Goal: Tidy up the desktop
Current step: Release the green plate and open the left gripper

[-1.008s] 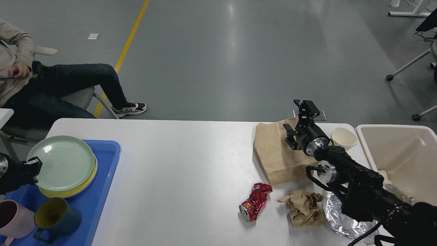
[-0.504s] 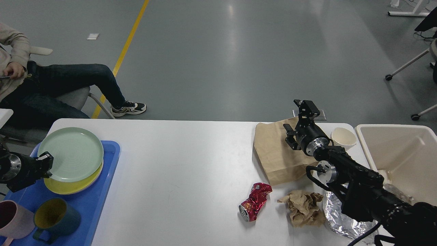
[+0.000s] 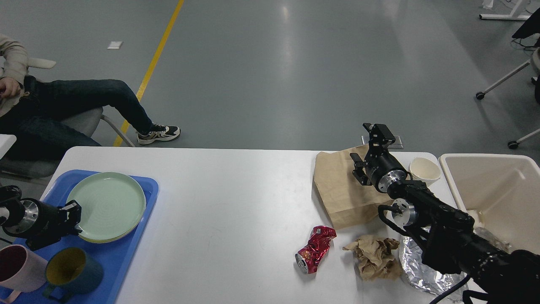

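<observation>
The white desktop [image 3: 236, 198] fills the middle of the head view. My left gripper [image 3: 72, 216] is at the left rim of a green plate [image 3: 110, 206] and looks shut on it. The green plate lies on a yellow plate [image 3: 101, 240] in the blue tray [image 3: 126, 257]. My right gripper [image 3: 368, 146] is open and empty, held above a flat brown paper bag [image 3: 337, 185]. A crushed red can [image 3: 315, 249], a crumpled brown paper [image 3: 375, 257] and a foil sheet [image 3: 415, 270] lie at the front right.
A pink mug [image 3: 19, 266] and a dark mug with a yellow inside [image 3: 69, 270] stand on the tray. A white paper cup [image 3: 425, 169] stands beside the cream bin [image 3: 498, 190] at the right. A seated person [image 3: 63, 109] is beyond the far left corner.
My left gripper has moved right and nearer with the green plate, which now lies squarely over the yellow plate. The blue tray has shifted right. The right arm has not moved.
</observation>
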### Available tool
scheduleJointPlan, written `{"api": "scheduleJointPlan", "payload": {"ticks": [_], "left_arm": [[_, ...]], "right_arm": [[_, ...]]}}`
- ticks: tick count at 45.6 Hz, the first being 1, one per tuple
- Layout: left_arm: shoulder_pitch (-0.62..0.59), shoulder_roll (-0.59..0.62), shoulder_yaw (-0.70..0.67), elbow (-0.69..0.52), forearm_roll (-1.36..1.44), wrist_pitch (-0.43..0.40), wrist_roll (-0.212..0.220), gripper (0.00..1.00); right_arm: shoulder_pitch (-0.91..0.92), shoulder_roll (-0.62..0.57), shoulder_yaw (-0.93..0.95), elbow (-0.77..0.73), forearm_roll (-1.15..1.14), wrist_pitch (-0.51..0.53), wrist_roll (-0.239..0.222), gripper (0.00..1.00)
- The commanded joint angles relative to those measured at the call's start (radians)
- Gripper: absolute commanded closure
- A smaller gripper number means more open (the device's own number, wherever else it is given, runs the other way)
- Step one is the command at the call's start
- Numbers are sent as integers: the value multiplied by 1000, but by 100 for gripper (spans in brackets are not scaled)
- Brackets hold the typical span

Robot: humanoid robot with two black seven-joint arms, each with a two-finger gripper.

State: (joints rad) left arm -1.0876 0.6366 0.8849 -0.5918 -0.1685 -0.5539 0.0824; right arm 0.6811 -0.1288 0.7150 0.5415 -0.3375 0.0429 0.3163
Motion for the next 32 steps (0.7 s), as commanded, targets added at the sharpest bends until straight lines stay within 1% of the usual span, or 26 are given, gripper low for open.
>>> {"api": "scheduleJointPlan", "payload": {"ticks": [1, 12, 21, 32], "left_arm": [[2, 2, 0, 0, 0, -1, 2, 4], [0, 8, 0, 0, 0, -1, -1, 4], [-28, 12, 0, -2, 0, -8, -3, 4], [-64, 51, 2, -2, -2, -103, -4, 4]], "right_arm": [[0, 0, 0, 0, 0, 0, 1, 0], [0, 0, 0, 0, 0, 0, 0, 0], [0, 0, 0, 0, 0, 0, 0, 0], [0, 0, 0, 0, 0, 0, 0, 0]]}}
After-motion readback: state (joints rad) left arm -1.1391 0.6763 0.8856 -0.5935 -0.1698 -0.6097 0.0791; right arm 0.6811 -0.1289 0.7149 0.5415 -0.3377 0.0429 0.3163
